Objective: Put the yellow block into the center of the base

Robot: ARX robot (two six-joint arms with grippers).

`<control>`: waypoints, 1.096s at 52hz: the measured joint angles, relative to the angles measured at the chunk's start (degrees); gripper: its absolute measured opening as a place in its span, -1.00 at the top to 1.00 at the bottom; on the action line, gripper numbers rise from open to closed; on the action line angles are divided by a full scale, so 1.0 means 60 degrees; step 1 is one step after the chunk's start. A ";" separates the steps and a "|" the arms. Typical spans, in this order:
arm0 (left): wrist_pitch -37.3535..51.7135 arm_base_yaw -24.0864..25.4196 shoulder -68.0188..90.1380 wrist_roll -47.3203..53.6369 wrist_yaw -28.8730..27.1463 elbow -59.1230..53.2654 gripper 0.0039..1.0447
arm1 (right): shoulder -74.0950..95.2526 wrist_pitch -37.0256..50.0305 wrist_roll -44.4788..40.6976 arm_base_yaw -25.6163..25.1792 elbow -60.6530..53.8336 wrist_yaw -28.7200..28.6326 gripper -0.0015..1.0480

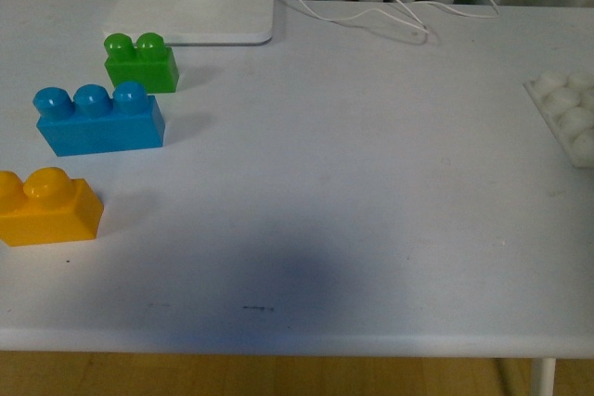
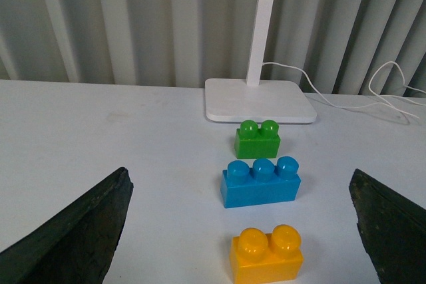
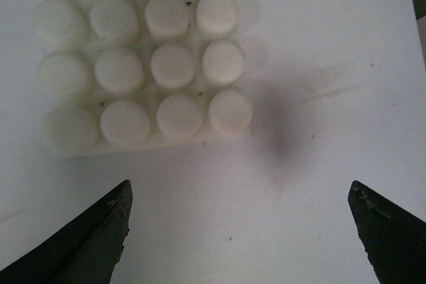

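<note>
Left fingers (image 2: 80,231) are found spread wide and empty, aimed at the yellow block (image 2: 267,255), which stands at the far left of the tabletop (image 1: 353,192), near its front edge. The blue brick (image 1: 99,121) close behind could be knocked by an overshot approach. The base (image 1: 568,113) lies well apart at the far right, below the open, empty right fingers (image 3: 86,237); seating could be jammed by misaligned studs. The tabletop is white and lightly scuffed. A ribbed grey wall is noted behind.

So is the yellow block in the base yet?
No, out. The yellow block stands studs-up on the table at the far left; the base lies at the far right, its visible studs all bare.
</note>
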 joint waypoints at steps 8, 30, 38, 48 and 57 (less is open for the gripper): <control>0.0000 0.0000 0.0000 0.0000 0.0000 0.0000 -0.88 | 0.1606 -0.0517 -0.0284 -0.0146 0.1752 0.0353 -0.82; 0.0000 0.0000 0.0000 0.0000 0.0000 0.0000 -0.88 | 0.3486 -0.1402 0.0841 0.0044 0.3563 -0.0109 -0.82; 0.0000 0.0000 0.0000 0.0000 0.0004 0.0000 -0.88 | 0.3814 -0.1344 0.1082 0.0237 0.3701 -0.0095 -0.82; 0.0000 0.0000 0.0000 0.0000 0.0000 0.0000 -0.88 | 0.4189 -0.1224 0.1293 0.0382 0.4044 0.0073 -0.82; 0.0000 0.0000 0.0000 0.0000 0.0004 0.0000 -0.88 | 0.4564 -0.1322 0.1373 0.0386 0.4328 0.0146 -0.82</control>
